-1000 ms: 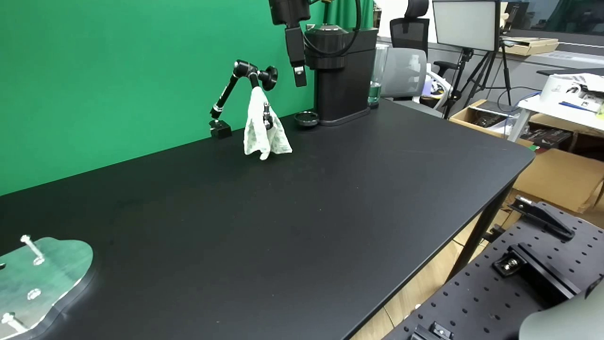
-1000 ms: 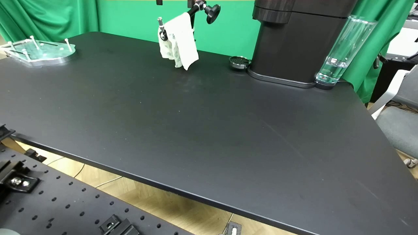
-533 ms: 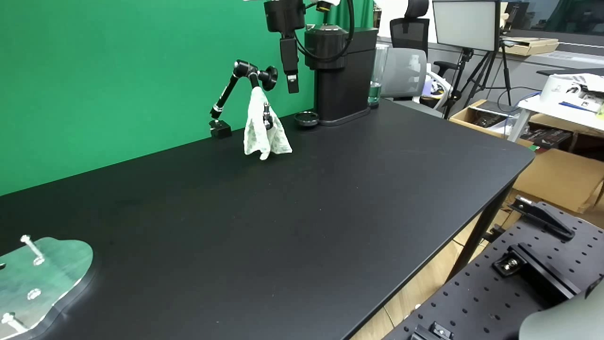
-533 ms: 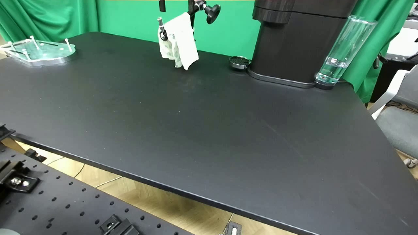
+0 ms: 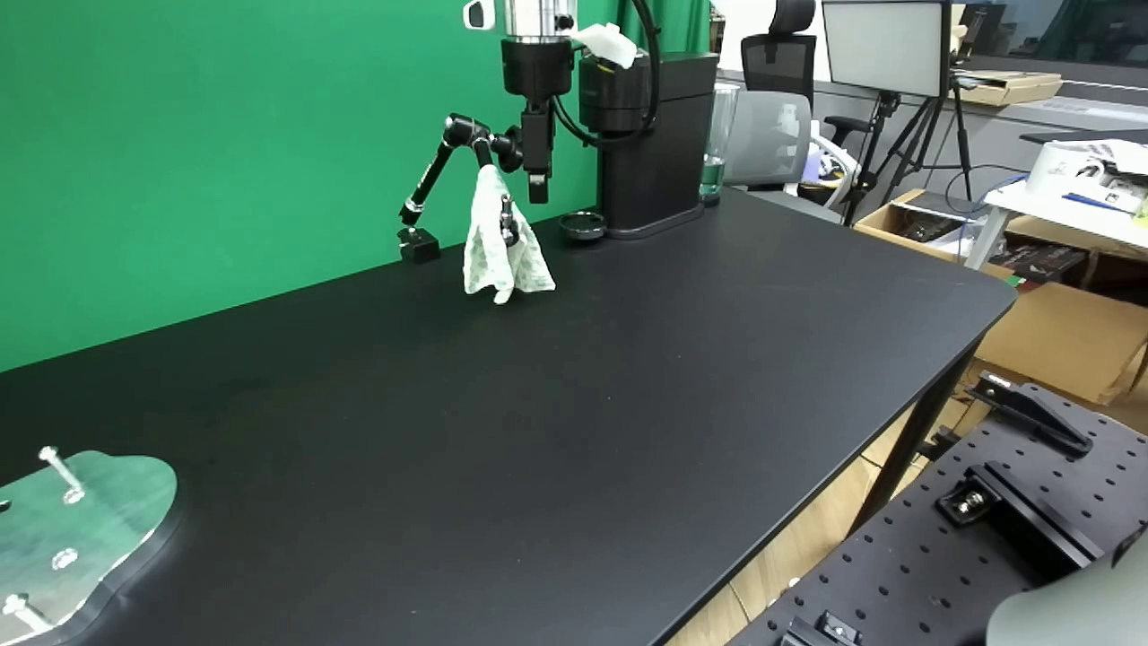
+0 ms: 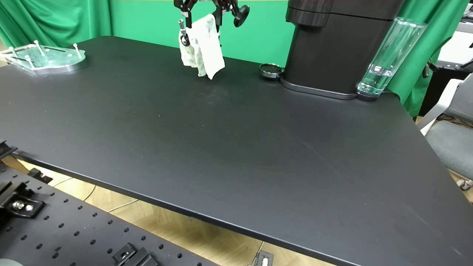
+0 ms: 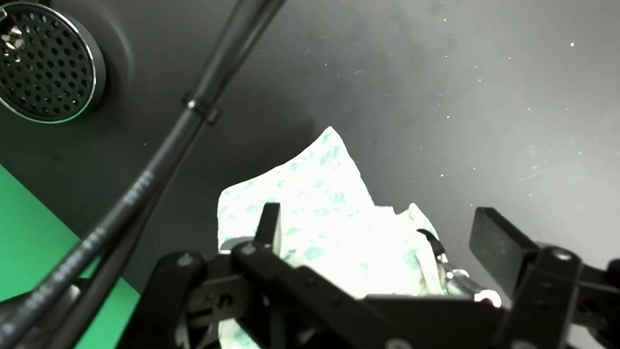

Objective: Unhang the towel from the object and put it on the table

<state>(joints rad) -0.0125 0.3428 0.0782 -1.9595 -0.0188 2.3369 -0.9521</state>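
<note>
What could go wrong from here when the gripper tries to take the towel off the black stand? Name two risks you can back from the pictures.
In both exterior views, the towel is draped over the black stand, so a pull could snag and drag the stand.

In the wrist view, the stand's metal tip shows between the jaws of the open gripper along with the towel, so closing might clamp both.

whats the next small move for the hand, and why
Probably lower the hand slightly, kept open: the wrist view shows much of the towel between the open fingers, but in both exterior views they appear level only with its upper part, and it hangs ungripped on the black stand.
</note>
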